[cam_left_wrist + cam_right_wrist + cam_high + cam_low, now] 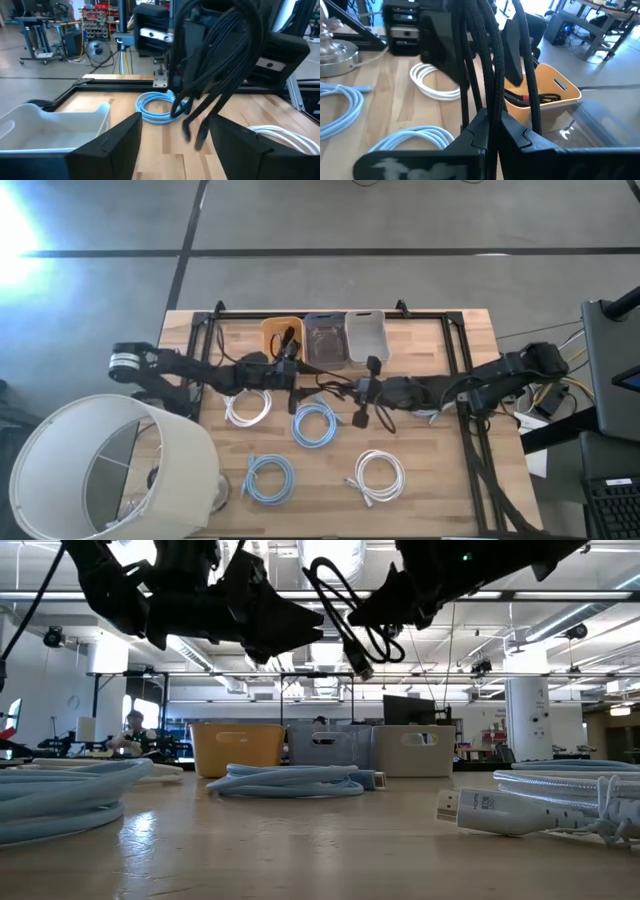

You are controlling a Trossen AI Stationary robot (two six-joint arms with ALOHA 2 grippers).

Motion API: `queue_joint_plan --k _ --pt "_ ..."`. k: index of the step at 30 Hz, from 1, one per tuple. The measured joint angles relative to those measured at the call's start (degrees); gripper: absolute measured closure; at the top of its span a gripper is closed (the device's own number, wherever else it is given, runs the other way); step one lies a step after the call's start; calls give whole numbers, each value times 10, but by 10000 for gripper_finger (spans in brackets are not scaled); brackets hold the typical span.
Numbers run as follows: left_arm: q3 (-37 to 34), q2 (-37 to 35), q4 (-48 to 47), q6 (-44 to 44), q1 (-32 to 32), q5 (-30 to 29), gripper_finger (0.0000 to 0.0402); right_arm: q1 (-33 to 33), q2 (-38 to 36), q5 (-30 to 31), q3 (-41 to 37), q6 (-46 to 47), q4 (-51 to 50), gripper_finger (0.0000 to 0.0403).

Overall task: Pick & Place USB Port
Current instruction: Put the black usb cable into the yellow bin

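A black USB cable (pixel 345 615), bundled in loops, hangs in the air over the middle of the table, held by my right gripper (pixel 362 392), which is shut on it. My left gripper (pixel 292 378) is open and level, just left of the cable. In the left wrist view the bundle (pixel 220 65) hangs ahead of the open fingers (pixel 115 140) without touching them. Three bins stand at the far edge: yellow (pixel 283 338), clear (pixel 325 340) and white (pixel 365 335). The yellow bin (pixel 545 95) holds other black cables. My right gripper (pixel 489 131) pinches several strands of the black cable bundle (pixel 487 107) between its two fingers. The fingers come in about level from the table's right. The cable is lifted clear of the table; its loops and plug end (pixel 362 668) hang below the gripper.
Coiled cables lie on the table: white (pixel 247 408), light blue (pixel 315 423), light blue (pixel 268 478) and white (pixel 378 475). A lamp with a large shade (pixel 95 470) stands at the near left corner. A black frame (pixel 460 350) borders the table.
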Motion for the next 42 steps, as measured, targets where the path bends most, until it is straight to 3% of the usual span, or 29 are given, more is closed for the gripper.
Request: queue_joint_plan --k 12,23,31,42 --pt "58 51 1 5 -9 0 163 -6 17 0 8 -7 -3 390" --pt "60 50 7 33 -9 1 172 -6 19 -5 8 7 -14 390" --pt "59 50 6 28 -9 2 254 -6 17 -5 8 -13 -15 382" --pt "58 49 -18 -2 -9 2 378 -6 14 -5 8 -6 -13 312"
